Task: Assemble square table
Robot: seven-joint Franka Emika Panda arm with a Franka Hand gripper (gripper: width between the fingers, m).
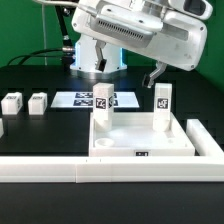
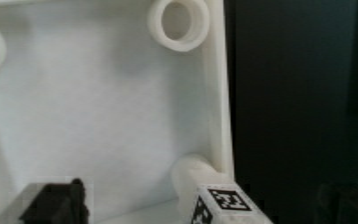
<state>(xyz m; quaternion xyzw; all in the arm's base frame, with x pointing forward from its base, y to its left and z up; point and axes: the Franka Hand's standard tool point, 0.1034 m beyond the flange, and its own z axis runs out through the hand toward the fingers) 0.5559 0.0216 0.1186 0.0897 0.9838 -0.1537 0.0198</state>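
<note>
Gripper: the gripper [image 1: 155,80] is hanging released with its jaws spread wide and nothing between them being squeezed. It is hovering just above the upright leg on the tabletop's left.
Tabletop: the tabletop [image 1: 140,140] is lying rim-up on the black table [image 1: 40,135]. It is sitting near the middle, against the near run of the border wall [image 1: 100,172].
Standing legs: the left leg [image 1: 103,100] and the right leg [image 1: 162,100] are standing upright at the tabletop's two far corners, apparently seated in their sockets.
Loose legs: two spare legs [image 1: 12,103] [image 1: 38,102] are waiting side by side on the exterior view's left, near the marker board [image 1: 80,100].
Wrist view: the camera is looking down into the tray, showing an empty socket [image 2: 179,22] and a tagged leg top [image 2: 220,198] between the dark fingers [image 2: 51,205].
Handling: the parts are looking like light, stiff, smooth plastic, so they are probably sliding easily under a loose pinch.
Where to hold: a leg is best taken across its flat sides around mid-height, and the tabletop by its raised rim.
Risk: a nudge is likely tipping a leg that is only half seated.
</note>
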